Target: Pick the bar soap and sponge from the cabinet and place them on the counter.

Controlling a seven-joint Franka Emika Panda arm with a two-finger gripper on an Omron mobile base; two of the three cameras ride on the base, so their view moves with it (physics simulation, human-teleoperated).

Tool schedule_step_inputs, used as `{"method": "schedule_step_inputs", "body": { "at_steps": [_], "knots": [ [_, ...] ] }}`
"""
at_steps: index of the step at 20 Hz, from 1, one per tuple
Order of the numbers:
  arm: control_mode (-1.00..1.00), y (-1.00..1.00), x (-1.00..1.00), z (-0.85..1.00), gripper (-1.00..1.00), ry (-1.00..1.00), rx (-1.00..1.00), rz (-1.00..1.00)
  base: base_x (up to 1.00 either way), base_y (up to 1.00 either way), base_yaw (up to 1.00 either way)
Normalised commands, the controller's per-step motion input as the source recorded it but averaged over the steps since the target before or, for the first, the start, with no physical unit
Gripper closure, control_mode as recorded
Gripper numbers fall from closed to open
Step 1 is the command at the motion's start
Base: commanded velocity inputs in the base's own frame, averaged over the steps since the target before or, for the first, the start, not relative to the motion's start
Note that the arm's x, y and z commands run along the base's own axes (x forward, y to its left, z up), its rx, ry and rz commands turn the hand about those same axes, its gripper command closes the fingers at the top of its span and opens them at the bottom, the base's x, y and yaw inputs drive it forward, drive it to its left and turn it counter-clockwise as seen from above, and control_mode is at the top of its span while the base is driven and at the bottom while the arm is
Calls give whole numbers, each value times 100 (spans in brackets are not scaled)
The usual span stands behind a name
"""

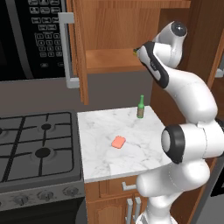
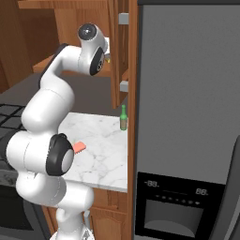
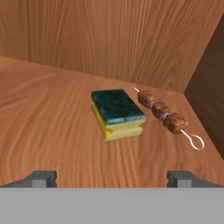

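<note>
Tool (image 3: 112,177) open, fingertips (image 3: 43,178) spread wide and holding nothing, aimed into the cabinet (image 1: 109,26) just short of the sponge (image 3: 117,113). Sponge flat on the wooden shelf (image 3: 43,127), green layer up, apart from the fingertips. Just beside the sponge, toward the cabinet's side wall, a brown kebab skewer (image 3: 164,114), near it but not touching. Below the sponge's shelf, on the marble tabletop (image 1: 100,148), the bar soap (image 1: 118,141) lying flat near the middle. Behind the soap, at the tabletop's back edge, a green bottle (image 1: 141,107) standing upright.
</note>
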Motion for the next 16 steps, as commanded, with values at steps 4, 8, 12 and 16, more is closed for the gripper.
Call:
{"method": "schedule_step_inputs", "body": {
  "at_steps": [4, 8, 12, 16],
  "knots": [
    [-100, 0, 13, 0, -100, 0, 0, 0, 0, 0, 0],
    [-100, 0, 17, 0, -100, 0, 0, 0, 0, 0, 0],
    [-100, 0, 24, 0, -100, 0, 0, 0, 0, 0, 0],
    [-100, 0, 25, 0, -100, 0, 0, 0, 0, 0, 0]
  ]
}}
